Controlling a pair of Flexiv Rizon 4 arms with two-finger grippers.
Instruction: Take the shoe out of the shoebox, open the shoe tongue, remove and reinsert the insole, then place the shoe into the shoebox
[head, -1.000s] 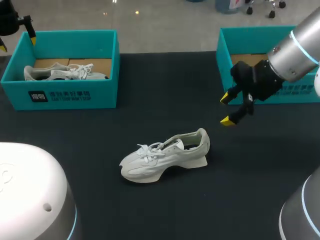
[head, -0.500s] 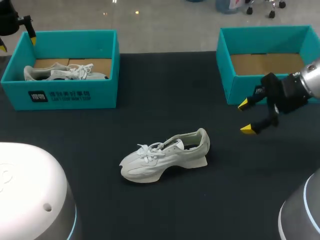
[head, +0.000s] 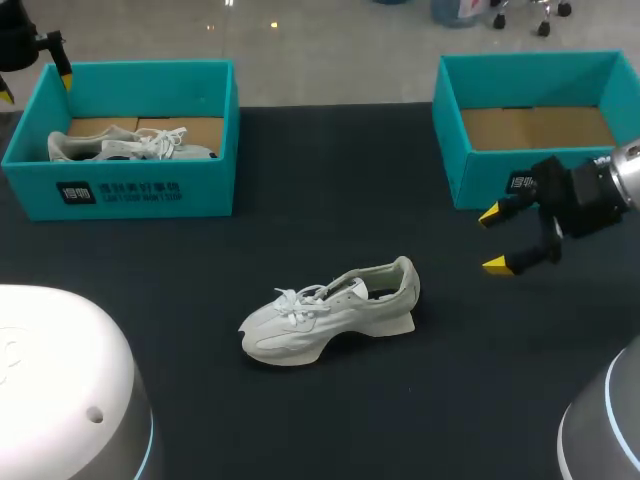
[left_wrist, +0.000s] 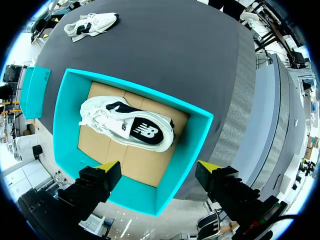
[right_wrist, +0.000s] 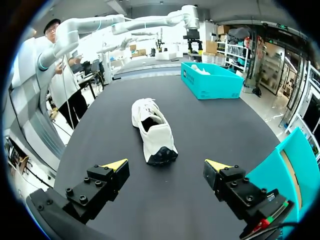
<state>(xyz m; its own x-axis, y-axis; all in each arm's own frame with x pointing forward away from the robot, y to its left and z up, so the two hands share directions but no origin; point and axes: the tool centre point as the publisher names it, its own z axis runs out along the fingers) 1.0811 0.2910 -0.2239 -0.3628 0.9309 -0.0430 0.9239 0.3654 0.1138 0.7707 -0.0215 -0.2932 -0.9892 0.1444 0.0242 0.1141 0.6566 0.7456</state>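
Note:
A white shoe (head: 335, 310) stands on its sole in the middle of the black table, toe to the left, heel to the right. In the right wrist view the shoe (right_wrist: 151, 129) lies ahead of my right gripper (right_wrist: 165, 165), heel toward it. My right gripper (head: 495, 240) hangs open and empty to the right of the shoe, just in front of the right teal shoebox (head: 450, 140), whose cardboard floor is bare. My left gripper (left_wrist: 157, 165) hovers open above the left teal shoebox (left_wrist: 62, 115), which holds a second white shoe (left_wrist: 127, 124). The left shoebox (head: 130, 195) stands at the far left.
My left arm's yellow fingertip (head: 66, 78) shows at the far left corner above the left box. Large white arm housings (head: 60, 390) fill the near left and near right corners. Open black tabletop (head: 330, 190) lies between the two boxes.
My right gripper, open throughout, has drawn back to the right and slightly nearer, away from the shoe. The shoe and the left arm have not moved.

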